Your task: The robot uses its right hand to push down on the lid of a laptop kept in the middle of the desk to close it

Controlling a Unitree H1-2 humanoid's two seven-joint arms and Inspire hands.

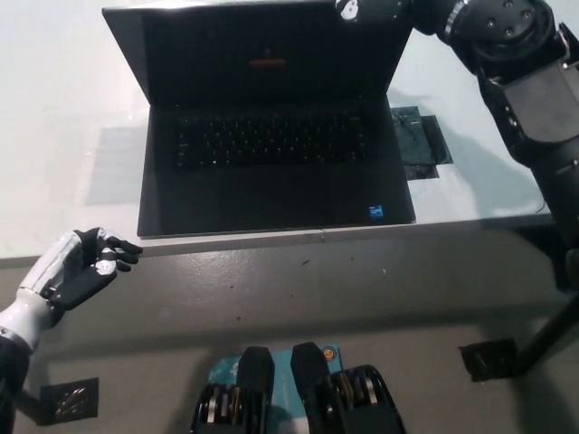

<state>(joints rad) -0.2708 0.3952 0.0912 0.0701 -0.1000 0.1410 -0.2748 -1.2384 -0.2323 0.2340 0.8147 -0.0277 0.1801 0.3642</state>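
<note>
One laptop (271,127) stands open in the middle of the white table (54,108), its lid up. The black right hand (366,9) is at the lid's top right edge; I cannot tell if its fingers are apart. One dark flat patch (418,145) lies just beside the laptop. The white left hand (81,267) rests low at the table's front edge, half-curled, holding nothing.

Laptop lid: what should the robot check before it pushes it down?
1. Laptop open, lid upright: ok.
2. Right hand at the lid's top edge: ok. Whether it touches the edge: cannot tell, the picture cuts it off.
3. Nothing lying on the keyboard: ok.
4. Left hand resting at the desk's front edge, clear of the laptop: ok.
5. Dark patch beside the laptop, not under the lid: ok.
</note>
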